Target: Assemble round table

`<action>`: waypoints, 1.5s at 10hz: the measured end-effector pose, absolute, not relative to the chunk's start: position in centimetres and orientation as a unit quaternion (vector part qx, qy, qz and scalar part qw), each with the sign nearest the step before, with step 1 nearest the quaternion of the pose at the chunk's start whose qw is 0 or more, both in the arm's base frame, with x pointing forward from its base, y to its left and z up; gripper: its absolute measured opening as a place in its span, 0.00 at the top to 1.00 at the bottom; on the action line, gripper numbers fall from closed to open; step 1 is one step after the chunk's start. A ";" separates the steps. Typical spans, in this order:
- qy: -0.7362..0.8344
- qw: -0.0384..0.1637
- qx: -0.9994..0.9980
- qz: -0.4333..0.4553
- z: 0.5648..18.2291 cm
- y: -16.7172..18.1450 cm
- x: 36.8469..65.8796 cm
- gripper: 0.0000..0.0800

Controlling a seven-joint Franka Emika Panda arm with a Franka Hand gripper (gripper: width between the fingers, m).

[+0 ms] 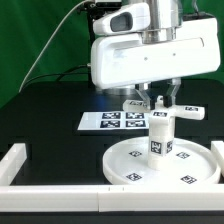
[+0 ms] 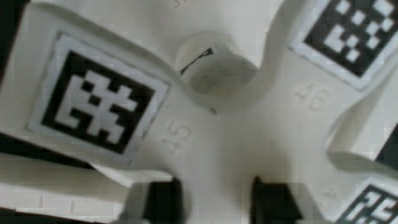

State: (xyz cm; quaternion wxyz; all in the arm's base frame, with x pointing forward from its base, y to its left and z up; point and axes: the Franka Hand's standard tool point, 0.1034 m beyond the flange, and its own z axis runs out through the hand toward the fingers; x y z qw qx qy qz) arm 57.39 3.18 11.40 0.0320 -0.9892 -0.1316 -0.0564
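The large round disc (image 1: 160, 162) lies flat on the table at the exterior view's right. The short thick leg (image 1: 160, 136) stands upright on its middle. The cross-shaped base (image 1: 166, 113) sits level on top of the leg. My gripper (image 1: 160, 102) comes down from above and is closing on the base. In the wrist view the base (image 2: 231, 120) fills the picture, with its tags and the round leg showing below. One arm of the base lies between my two dark fingers (image 2: 164, 200), with my gripper (image 2: 217, 196) closing around it.
The marker board (image 1: 112, 121) lies flat behind the disc. A white border wall (image 1: 60, 190) runs along the front, with a side piece (image 1: 14, 160) at the exterior view's left. A cable hangs at the back left.
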 end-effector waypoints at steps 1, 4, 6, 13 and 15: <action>-0.132 0.032 -0.989 -0.056 11.4 3.2 57.4 0.92; -0.136 0.032 -0.989 -0.056 11.4 3.2 57.4 1.00; -0.253 0.015 -0.966 -0.043 12.5 3.1 57.9 1.00; -0.365 0.011 -0.931 -0.021 13.1 3.4 57.3 0.25; -0.411 0.004 -0.911 -0.034 13.5 3.3 57.0 0.19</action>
